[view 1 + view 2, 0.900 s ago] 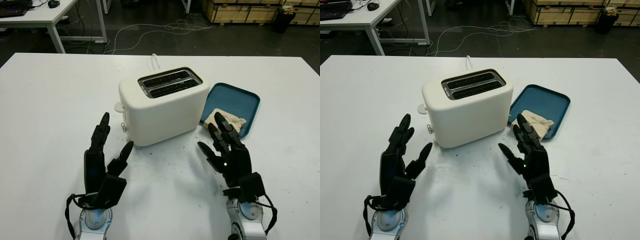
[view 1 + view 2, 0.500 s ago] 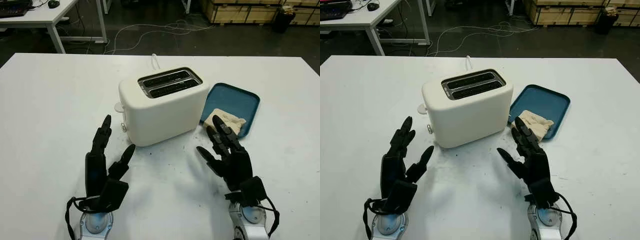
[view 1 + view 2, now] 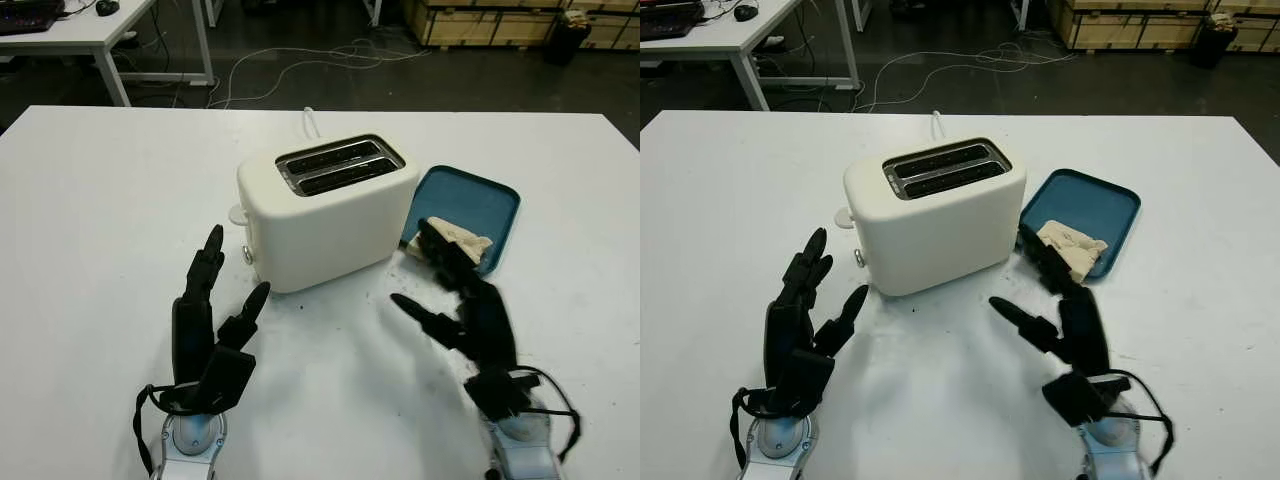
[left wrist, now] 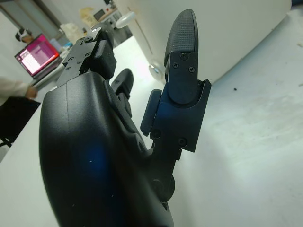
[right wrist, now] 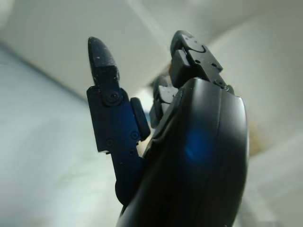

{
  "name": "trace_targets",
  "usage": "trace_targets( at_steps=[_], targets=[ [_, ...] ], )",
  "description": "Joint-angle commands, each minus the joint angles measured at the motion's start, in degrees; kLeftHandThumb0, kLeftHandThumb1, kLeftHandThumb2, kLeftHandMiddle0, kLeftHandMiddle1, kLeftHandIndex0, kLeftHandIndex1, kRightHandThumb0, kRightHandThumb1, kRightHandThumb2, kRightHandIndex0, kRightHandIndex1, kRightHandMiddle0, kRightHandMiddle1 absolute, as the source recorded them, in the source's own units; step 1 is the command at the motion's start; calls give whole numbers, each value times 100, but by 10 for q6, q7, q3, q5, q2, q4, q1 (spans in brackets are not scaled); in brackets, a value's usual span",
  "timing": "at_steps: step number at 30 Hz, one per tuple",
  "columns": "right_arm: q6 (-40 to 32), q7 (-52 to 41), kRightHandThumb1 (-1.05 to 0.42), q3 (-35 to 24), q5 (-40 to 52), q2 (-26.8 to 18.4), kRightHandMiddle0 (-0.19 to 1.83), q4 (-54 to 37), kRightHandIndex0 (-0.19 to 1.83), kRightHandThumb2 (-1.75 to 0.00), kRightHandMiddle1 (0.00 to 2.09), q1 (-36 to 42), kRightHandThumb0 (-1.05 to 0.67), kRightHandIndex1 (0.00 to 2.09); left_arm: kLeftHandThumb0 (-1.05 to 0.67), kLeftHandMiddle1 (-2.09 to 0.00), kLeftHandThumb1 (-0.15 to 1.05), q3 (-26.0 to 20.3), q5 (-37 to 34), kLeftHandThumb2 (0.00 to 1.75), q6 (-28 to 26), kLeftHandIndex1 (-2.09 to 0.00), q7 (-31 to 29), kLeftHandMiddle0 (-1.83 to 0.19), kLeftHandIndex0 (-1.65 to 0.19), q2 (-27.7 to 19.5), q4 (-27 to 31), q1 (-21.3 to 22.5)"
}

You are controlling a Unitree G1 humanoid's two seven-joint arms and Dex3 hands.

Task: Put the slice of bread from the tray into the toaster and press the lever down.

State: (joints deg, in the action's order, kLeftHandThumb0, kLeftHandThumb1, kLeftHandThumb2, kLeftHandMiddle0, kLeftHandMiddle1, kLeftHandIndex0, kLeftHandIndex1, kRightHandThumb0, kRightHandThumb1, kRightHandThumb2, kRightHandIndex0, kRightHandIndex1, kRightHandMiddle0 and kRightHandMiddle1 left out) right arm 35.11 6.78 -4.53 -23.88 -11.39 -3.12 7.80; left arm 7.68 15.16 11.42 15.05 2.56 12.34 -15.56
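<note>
Open right hand (image 3: 455, 290) beside ragged bread slice (image 3: 462, 240)

The cream-white toaster (image 3: 325, 212) stands upright at the centre of the frame, turned at a slight angle, its two dark slots open on top. Its lever (image 3: 238, 214) sticks out on the left end (it sits high). Right of it lies the blue tray (image 3: 484, 203), holding the pale bread slice (image 3: 467, 243) at its lower edge.

Cables (image 3: 300, 70) trail across the floor, perhaps power leads.
</note>
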Motion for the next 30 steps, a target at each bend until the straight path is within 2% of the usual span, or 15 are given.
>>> trace_targets(
  at_steps=[1,4,9,16,21,26,30],
  targets=[
    [32,50,-79,-18,-59,-23,43,2,44,0,4,-17,-40,4,-63,-64,92,2,10,34,11,-2,6,-3,-26,5,-2,0],
    [33,98,-75,-33,-119,-63,43,31,43,0,2,-41,-35,2,-62,-64,92,4,5,33,10,-2,5,-2,-26,8,-2,-2],
    [0,186,-73,-32,-217,-133,47,114,43,0,2,-92,-39,1,-64,-64,92,7,11,34,15,-2,11,-3,-26,9,-3,-3],
    [-47,299,-70,26,-291,-198,45,262,44,0,0,-165,-41,1,-62,-64,92,8,-5,34,25,-1,8,-2,-25,8,-5,-5],
    [-77,337,-71,83,-306,-223,44,362,42,-1,0,-216,-41,0,-62,-64,92,10,-2,34,24,-1,8,-1,-25,8,-2,-11],
    [-107,387,-71,141,-318,-229,47,452,41,0,1,-261,-45,1,-62,-64,92,11,-5,34,19,-1,8,-2,-25,12,4,-13],
    [-118,380,-71,165,-297,-223,43,473,38,-1,0,-267,-47,0,-63,-64,92,10,-6,35,16,-1,7,-2,-25,12,4,-12]
  ],
)
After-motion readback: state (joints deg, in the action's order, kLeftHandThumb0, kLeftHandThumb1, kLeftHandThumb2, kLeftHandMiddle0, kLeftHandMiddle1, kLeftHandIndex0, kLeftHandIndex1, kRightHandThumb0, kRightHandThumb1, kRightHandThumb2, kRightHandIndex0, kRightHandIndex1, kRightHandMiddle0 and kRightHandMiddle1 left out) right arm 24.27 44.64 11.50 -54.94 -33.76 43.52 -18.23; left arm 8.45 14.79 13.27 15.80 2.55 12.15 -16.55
